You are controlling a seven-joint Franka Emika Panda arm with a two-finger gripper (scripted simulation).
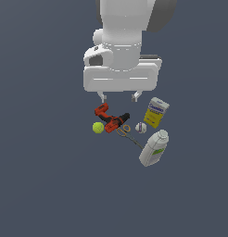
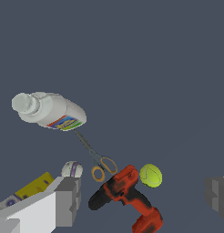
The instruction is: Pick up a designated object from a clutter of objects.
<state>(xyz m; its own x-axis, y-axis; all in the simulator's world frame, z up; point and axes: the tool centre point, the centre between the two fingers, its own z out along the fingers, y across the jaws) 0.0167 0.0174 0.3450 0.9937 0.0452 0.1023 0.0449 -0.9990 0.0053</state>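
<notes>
**Pincer spread above the clutter, white ball untouched**

Gripper point(image 1: 120, 97) hanging over the clutter, jaws spread wide, nothing between them. In the exterior view, both fingertips point(image 1: 104, 98) poised just above the red-and-black drill point(image 1: 110, 119), clear of every object. In the wrist view, one grey finger point(image 2: 68, 201) near the lower edge on one side, the other at the opposite edge, well apart.

Small white ball point(image 1: 141, 127) resting on the dark floor point(image 1: 41, 176), faint dark stitch-like marks visible on its surface. Sitting between the drill and the yellow box point(image 1: 155, 112), just beside the box's lower end, and near the handles of the scissors point(image 1: 127, 133). Seen again in the wrist view point(image 2: 72, 169), close to one finger, with the yellow box point(image 2: 34, 186) partly hidden behind that finger.

Yellow-green ball point(image 1: 98, 127) touching or nearly touching the drill on the exterior view's left. Scissors lying flat, orange handles by the drill, blades pointing toward the white green-labelled bottle point(image 1: 154, 148). Bottle lying on its side, farthest from the gripper, cap toward the box.
</notes>
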